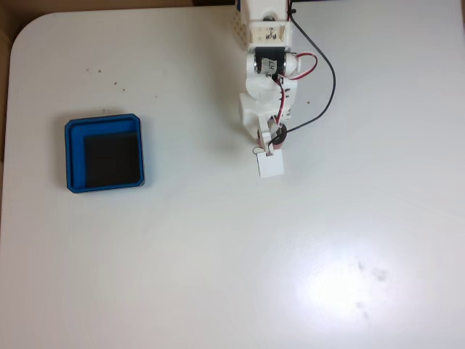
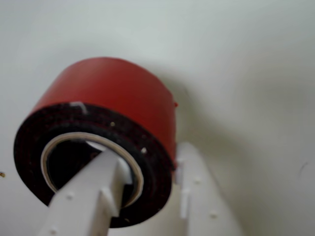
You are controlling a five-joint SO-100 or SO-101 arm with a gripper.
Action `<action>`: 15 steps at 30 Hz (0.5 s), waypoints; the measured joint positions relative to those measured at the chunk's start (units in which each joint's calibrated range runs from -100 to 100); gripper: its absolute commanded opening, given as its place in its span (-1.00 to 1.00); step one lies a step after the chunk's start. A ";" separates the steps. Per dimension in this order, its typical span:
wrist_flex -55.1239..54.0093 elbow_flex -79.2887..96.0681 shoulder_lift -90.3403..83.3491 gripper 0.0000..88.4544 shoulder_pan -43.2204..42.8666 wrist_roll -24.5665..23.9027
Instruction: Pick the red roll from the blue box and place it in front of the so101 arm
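The white table (image 1: 218, 254) lies bare around the blue box (image 1: 73, 156), whose black floor holds nothing. Well right of the box, the gripper (image 2: 147, 182) pinches the red roll (image 2: 113, 93), one finger through its core.

Red roll (image 2: 106, 105): lower core hidden behind finger (image 2: 93, 196), view blurred. Gripper (image 2: 147, 169): cut off at wrist view bottom edge. So101 arm (image 1: 267, 65): base beyond fixed view top.
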 measured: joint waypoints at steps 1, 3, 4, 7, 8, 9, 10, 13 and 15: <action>0.00 0.00 0.00 -0.97 -0.49 0.00; 0.00 0.00 0.00 -0.97 -0.30 0.08; 0.00 0.00 0.00 -0.97 -0.10 0.00; -0.33 0.00 0.00 -0.97 -0.40 0.00; -0.82 0.00 0.00 -0.97 -0.49 0.00; -1.56 0.00 0.00 -0.97 -0.49 0.08; -2.30 0.00 0.00 -0.97 -0.49 0.08; -3.53 0.27 -0.51 -0.97 -0.49 0.00; -3.69 0.72 -2.37 -0.97 -0.49 0.00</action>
